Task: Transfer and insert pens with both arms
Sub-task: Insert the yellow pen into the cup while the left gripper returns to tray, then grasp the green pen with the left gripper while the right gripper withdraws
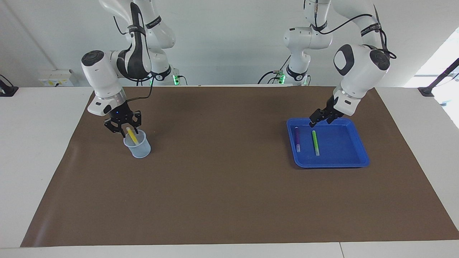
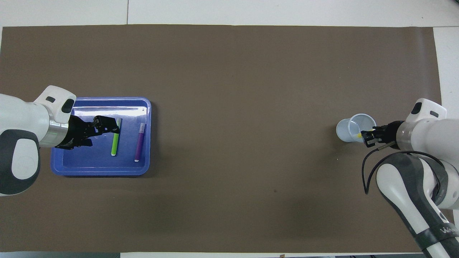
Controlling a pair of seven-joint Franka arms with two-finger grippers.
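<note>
The yellow pen [image 1: 132, 135] stands slanted in the clear cup [image 1: 138, 148], and only its tip [image 2: 359, 136] shows in the overhead view. My right gripper [image 1: 124, 127] hangs just over the cup's rim [image 2: 346, 129], open, with the pen's top between its fingertips. The green pen [image 1: 315, 143] and the purple pen [image 1: 297, 139] lie side by side in the blue tray [image 1: 331, 165]. My left gripper [image 1: 320, 121] is open, well above the middle of the tray. The purple pen [image 2: 139, 142] lies clear of it.
A brown mat [image 1: 229, 193] covers the table between the cup at the right arm's end and the tray [image 2: 100, 172] at the left arm's end. White tabletop [image 1: 39, 118] borders the mat.
</note>
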